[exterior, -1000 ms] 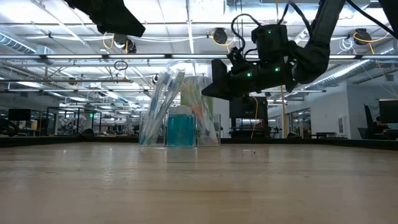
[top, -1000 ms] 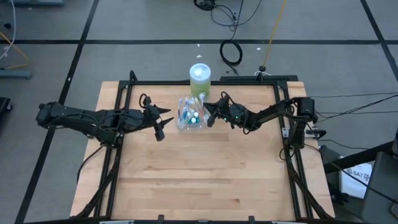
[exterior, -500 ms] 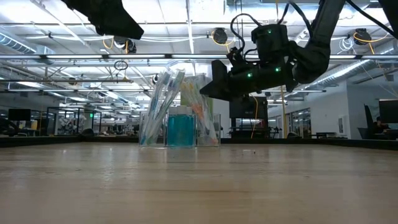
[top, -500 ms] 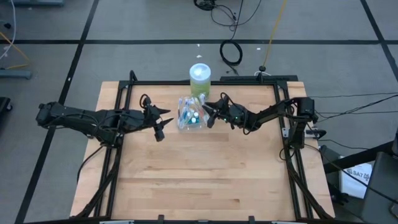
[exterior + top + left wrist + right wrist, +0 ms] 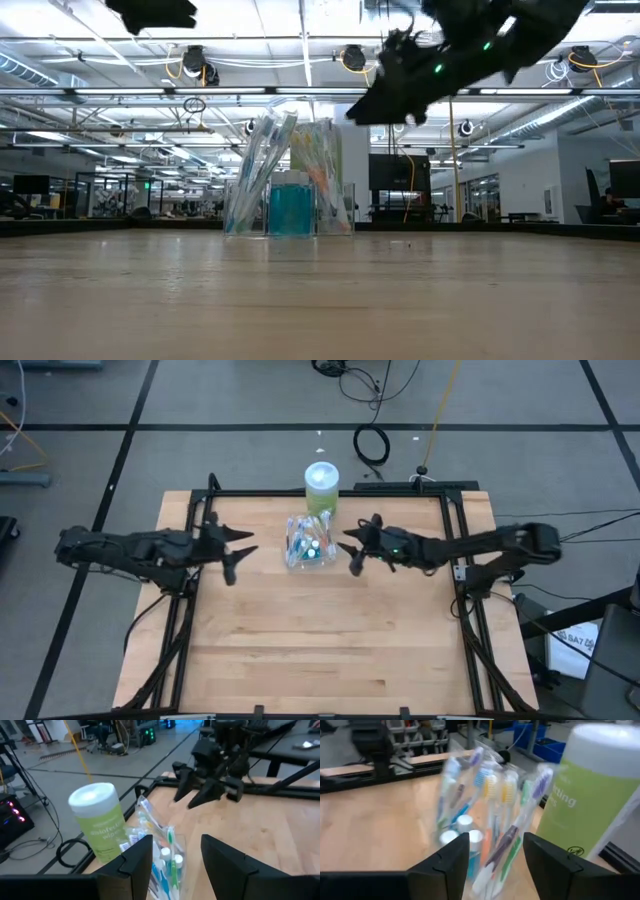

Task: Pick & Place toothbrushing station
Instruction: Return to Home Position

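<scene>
Here, toothbrushing station (image 5: 308,548) between left end effector (image 5: 239,561) and right end effector (image 5: 350,552), both part open and empty

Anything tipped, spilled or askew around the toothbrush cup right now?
Nothing stands out. The clear cup stands upright, toothbrushes leaning inside, none on the table. The green container stands upright beside it. Left end effector and right end effector hang open, apart from the cup.
</scene>
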Available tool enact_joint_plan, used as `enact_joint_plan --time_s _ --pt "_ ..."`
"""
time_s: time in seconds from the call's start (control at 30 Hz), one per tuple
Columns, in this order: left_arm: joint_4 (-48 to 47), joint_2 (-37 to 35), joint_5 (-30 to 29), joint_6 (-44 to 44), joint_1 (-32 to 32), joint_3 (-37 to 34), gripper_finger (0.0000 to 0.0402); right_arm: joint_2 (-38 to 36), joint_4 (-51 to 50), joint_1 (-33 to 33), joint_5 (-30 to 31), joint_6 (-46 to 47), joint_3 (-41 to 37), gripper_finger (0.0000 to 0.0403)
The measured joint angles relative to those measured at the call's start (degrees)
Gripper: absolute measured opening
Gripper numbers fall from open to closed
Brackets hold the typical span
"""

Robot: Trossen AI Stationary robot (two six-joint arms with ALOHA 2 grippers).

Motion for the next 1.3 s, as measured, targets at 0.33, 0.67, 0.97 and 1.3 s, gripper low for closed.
enact_joint_plan --time_s 0.33,0.67,0.97,1.3 --pt "-13.7 -14.4 6.4 -0.9 -1.4 -0.3 0.0175 -24.9 -22.4 3.7 -16.9 -6.0 -1.1 0.0089" --pt "-11.4 -25.4 16.4 7.3 -1.8 -10.2 0.0175 -45.6 -11.7 3.9 -25.6 -7.6 -21.6 0.0012" --pt "0.7 -33.5 17.0 10.5 -1.7 -20.0 0.0175 -62.4 -4.7 3.9 -28.7 -3.5 -35.4 0.0002" --pt "3.4 -39.2 18.9 10.9 -1.7 -27.4 0.0175 -74.4 -6.9 3.9 -37.4 -3.7 -39.0 0.0001"
